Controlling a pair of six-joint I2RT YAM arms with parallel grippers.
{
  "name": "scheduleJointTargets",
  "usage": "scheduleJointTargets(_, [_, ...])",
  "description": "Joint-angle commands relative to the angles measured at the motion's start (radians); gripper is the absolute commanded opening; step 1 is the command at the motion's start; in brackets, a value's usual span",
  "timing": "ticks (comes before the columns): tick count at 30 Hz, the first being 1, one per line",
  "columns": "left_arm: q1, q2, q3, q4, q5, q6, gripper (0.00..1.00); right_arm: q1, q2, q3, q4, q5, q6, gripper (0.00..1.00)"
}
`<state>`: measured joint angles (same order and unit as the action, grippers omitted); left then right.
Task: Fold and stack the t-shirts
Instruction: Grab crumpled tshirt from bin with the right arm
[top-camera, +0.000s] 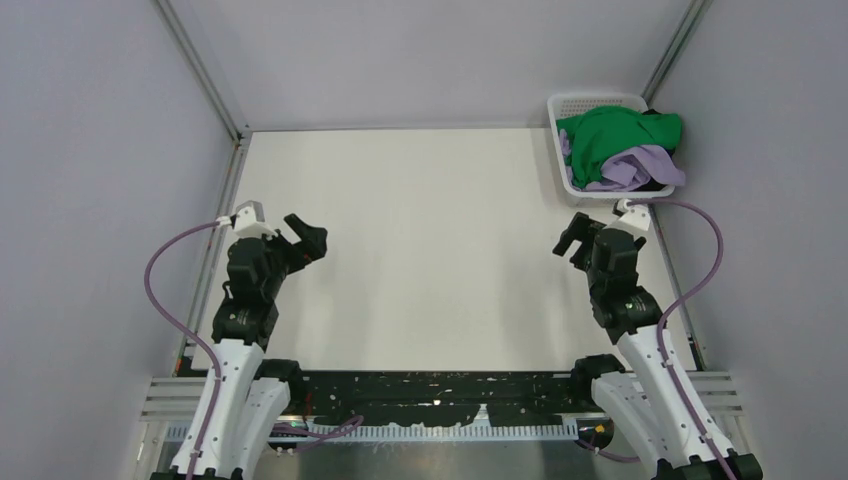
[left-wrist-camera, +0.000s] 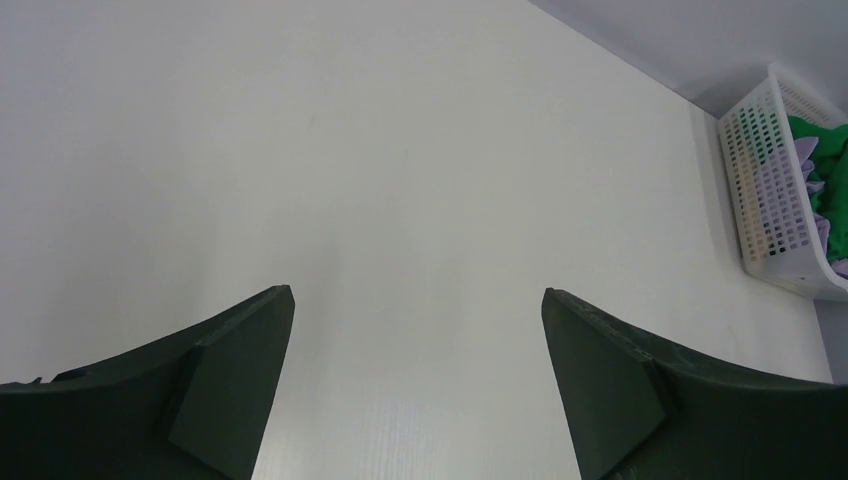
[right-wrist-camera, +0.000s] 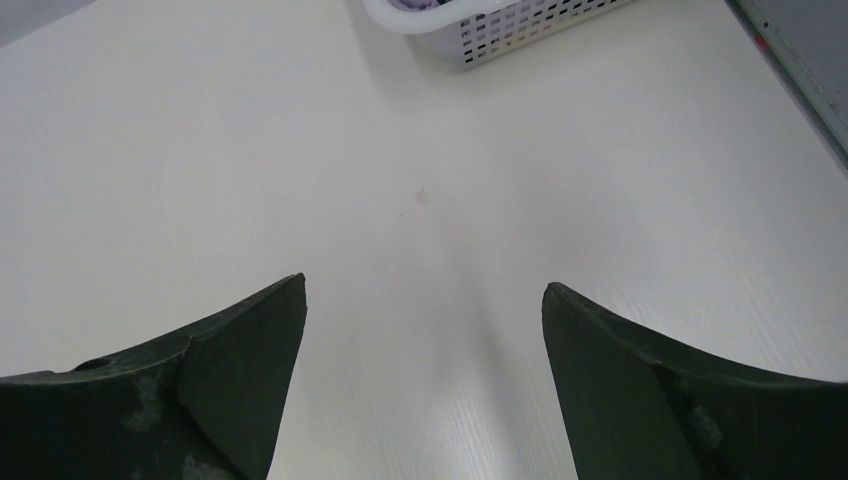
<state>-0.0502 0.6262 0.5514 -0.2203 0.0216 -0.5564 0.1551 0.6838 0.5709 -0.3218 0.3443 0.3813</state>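
Note:
A bright green t-shirt (top-camera: 612, 137) and a lavender t-shirt (top-camera: 640, 168) lie bunched in the white slotted basket (top-camera: 597, 101) at the table's far right. A dark scrap of cloth shows at the basket's right edge. The green shirt also shows in the left wrist view (left-wrist-camera: 825, 160). My left gripper (top-camera: 308, 238) is open and empty above the left side of the table. My right gripper (top-camera: 572, 236) is open and empty just in front of the basket. Both wrist views show spread fingers (left-wrist-camera: 235, 385) over bare table (right-wrist-camera: 420, 200).
The white table (top-camera: 420, 250) is walled by grey panels on the left, back and right. The basket also shows in the right wrist view (right-wrist-camera: 500, 25) and the left wrist view (left-wrist-camera: 770, 190). A black rail runs along the near edge (top-camera: 430, 385).

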Motion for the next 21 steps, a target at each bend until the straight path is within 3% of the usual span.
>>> scheduleJointTargets(1, [0.004,-0.015,0.011,0.003,0.020,-0.013,0.99,-0.001,-0.006,0.023,0.056,0.025,0.025,0.96])
scheduleJointTargets(6, [0.004,-0.007,0.012,0.010,0.025,-0.017,0.99,0.000,0.052,0.063,0.140,0.005,-0.010,0.95])
scheduleJointTargets(9, [0.004,-0.007,0.011,0.011,0.040,-0.027,0.99,0.000,0.165,0.144,0.172,-0.030,-0.046,0.95])
scheduleJointTargets(17, [0.005,-0.019,-0.012,0.023,0.016,-0.040,0.99,-0.013,0.648,0.666,-0.033,0.200,-0.149,0.95])
scheduleJointTargets(21, [0.005,-0.012,-0.008,0.016,-0.003,-0.036,0.99,-0.026,0.886,0.943,-0.087,0.235,-0.191,0.98])
